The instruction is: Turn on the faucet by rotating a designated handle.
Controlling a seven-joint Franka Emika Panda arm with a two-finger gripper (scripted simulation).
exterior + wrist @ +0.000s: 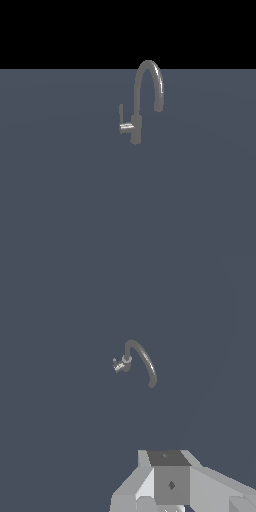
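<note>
Exterior view: faucet (142,100) stands upright on bare slate-grey floor (60,200) — black backdrop; tool's (171,496) spread unreadable.

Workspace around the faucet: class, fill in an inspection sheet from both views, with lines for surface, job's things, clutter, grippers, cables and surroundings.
Surface: flat, plain blue-grey surface, unmarked.
Faucet: the faucet stands upright, its arched spout curving toward the exterior view's right.
Handle: the handle projects from the body toward the exterior view's left, its thin lever pointing up; nothing touches it.
Clutter: nothing seen.
Grippers: the gripper shows only in the wrist view, well apart from the faucet; its fingers are cropped off, so open or shut cannot be told.
Cables: nothing seen.
Surroundings: black background behind the surface.
</note>
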